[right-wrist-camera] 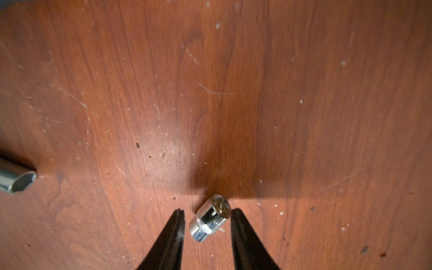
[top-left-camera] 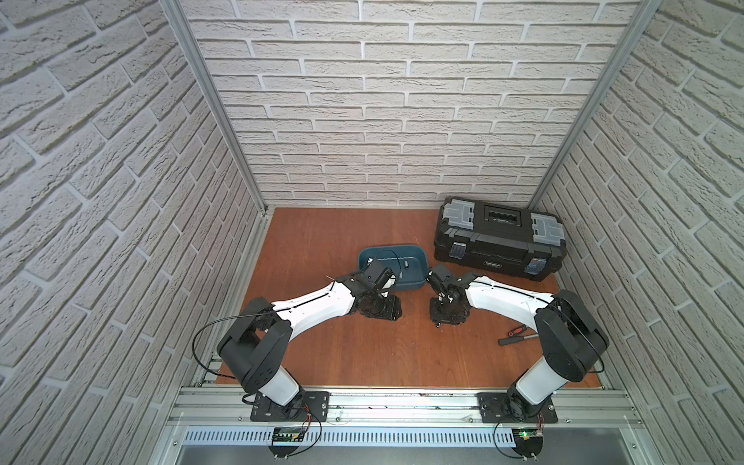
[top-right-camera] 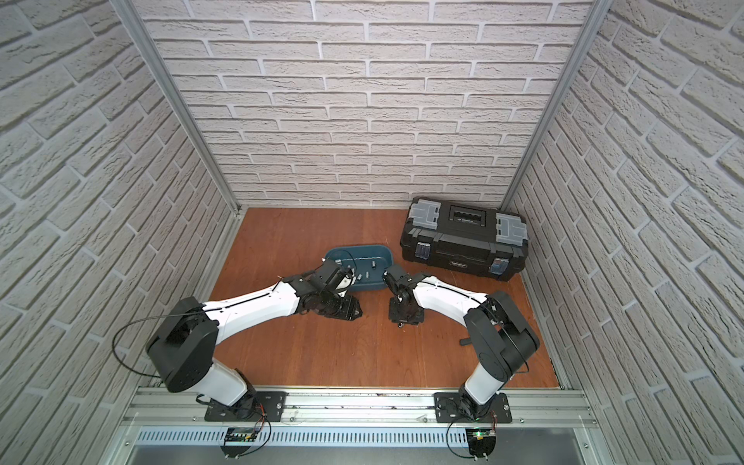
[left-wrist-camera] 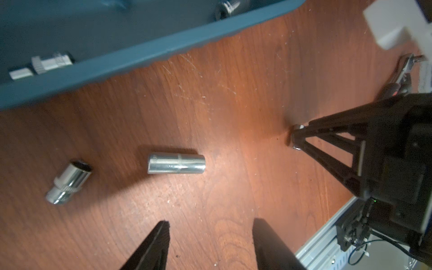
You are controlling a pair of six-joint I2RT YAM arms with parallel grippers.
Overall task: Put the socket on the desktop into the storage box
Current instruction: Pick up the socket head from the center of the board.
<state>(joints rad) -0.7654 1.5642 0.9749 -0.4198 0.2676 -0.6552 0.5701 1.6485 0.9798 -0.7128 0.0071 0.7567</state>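
Chrome socket (right-wrist-camera: 209,217) lies on the desktop (right-wrist-camera: 304,93) between the right claw's (right-wrist-camera: 207,210) parted fingers, touching one.

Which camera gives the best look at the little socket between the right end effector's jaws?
The right wrist view: the socket lies on the desktop, unobstructed, between the right end effector's open jaws. The left wrist view shows only silver slivers behind that end effector; in both top views the right arm hides all but a speck of it.
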